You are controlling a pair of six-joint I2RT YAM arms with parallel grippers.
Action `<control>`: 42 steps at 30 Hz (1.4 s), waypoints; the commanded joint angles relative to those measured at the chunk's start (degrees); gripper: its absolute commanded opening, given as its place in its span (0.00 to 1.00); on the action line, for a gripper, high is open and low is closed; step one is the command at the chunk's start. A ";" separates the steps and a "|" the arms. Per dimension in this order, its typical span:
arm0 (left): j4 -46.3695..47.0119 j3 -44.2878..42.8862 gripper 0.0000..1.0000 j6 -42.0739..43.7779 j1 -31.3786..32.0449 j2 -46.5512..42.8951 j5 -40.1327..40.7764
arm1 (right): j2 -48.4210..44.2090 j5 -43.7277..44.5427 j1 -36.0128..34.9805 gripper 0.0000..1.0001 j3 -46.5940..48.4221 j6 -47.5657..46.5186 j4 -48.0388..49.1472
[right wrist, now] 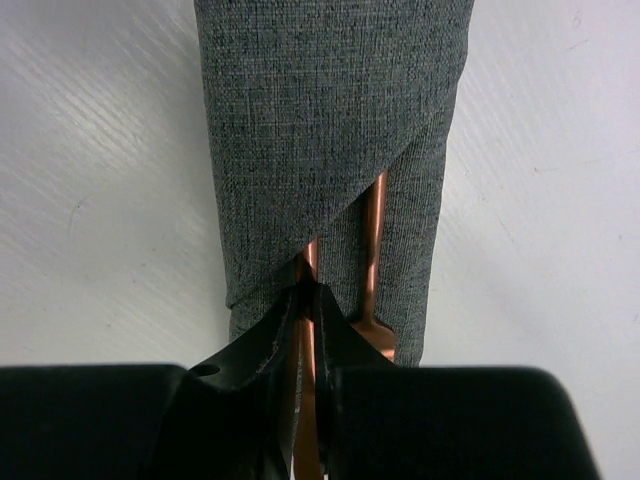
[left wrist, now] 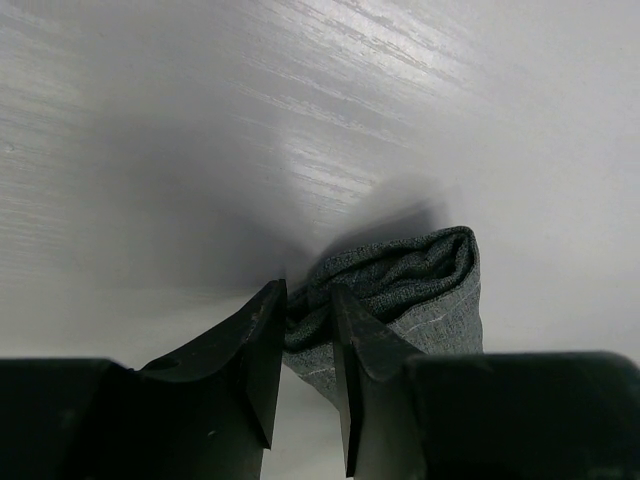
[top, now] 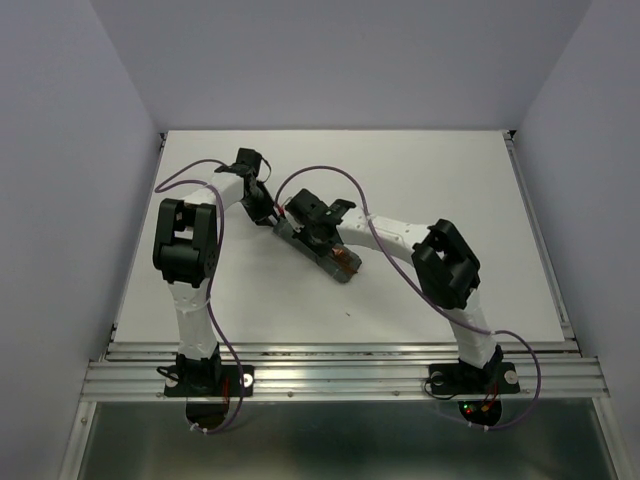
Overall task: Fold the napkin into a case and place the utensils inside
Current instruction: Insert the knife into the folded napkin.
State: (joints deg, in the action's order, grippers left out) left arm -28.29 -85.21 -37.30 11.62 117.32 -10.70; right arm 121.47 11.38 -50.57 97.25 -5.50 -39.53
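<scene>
Left end effector (left wrist: pixel 308 292) pinches end of case (left wrist: pixel 420 280), anchoring it on tabletop (top: pixel 450 200). Right end effector (right wrist: pixel 310 290) pinches copper utensil (right wrist: pixel 311 256) at case mouth, to slide it in beside 2nd utensil (right wrist: pixel 376 240).

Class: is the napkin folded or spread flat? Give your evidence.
Folded: the napkin forms a narrow pouch with a diagonal flap, two copper utensils poking out beneath.

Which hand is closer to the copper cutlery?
Right. The right hand pinches one cutlery piece at the open end of the case; the left hand holds its other end, away from the cutlery.
</scene>
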 commanded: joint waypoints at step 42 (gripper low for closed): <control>-2.47 -2.33 0.36 2.05 1.57 0.55 0.86 | -4.14 -4.78 3.11 0.27 -1.28 0.14 2.61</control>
State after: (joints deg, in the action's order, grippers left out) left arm -28.56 -85.65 -36.42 12.78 117.54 -10.28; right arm 120.03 8.95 -47.24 95.50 -5.76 -38.76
